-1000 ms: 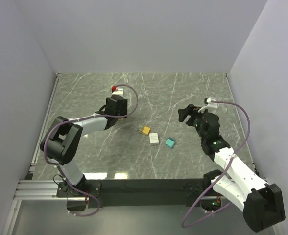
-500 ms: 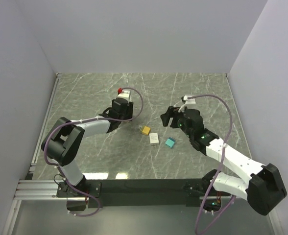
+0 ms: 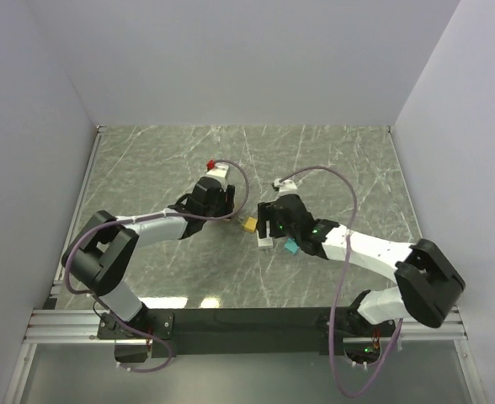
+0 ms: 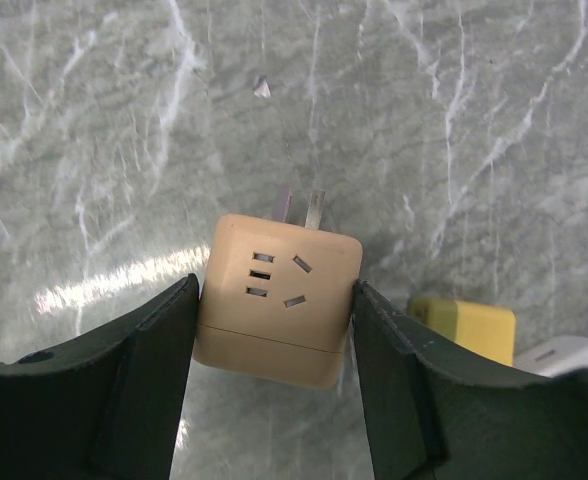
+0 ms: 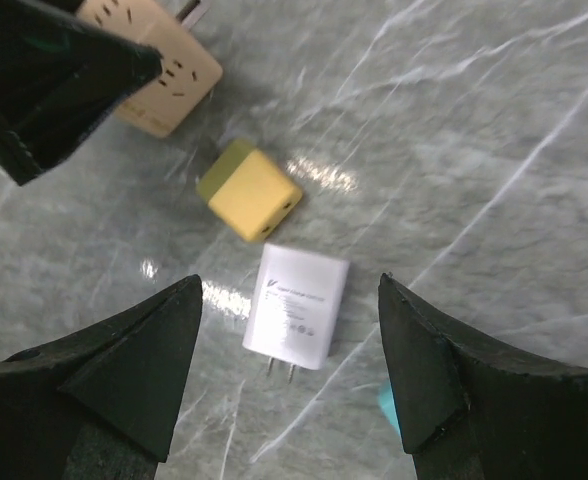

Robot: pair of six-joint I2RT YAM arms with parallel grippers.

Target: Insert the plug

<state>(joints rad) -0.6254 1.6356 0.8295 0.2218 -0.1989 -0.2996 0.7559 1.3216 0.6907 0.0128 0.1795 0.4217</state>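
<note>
A tan socket cube point(image 4: 279, 290) with two metal prongs sits between the fingers of my left gripper point(image 4: 274, 305), which is shut on it low over the marble table. The cube also shows in the right wrist view point(image 5: 164, 80). A white plug charger point(image 5: 296, 305) lies flat with its prongs pointing toward the camera. My right gripper point(image 5: 289, 290) hangs wide open directly above it, not touching. In the top view the left gripper point(image 3: 228, 215) and the right gripper point(image 3: 268, 225) are close together at the table's middle, and the charger point(image 3: 266, 243) is partly hidden.
A yellow block point(image 5: 251, 192) lies between the socket cube and the charger, also in the top view point(image 3: 250, 224). A teal block point(image 3: 291, 247) lies just right of the charger. Purple cables loop over both arms.
My right arm has swung left from the right side to over the white charger. My left gripper has moved right and nearer, toward the yellow block, with the socket cube.
</note>
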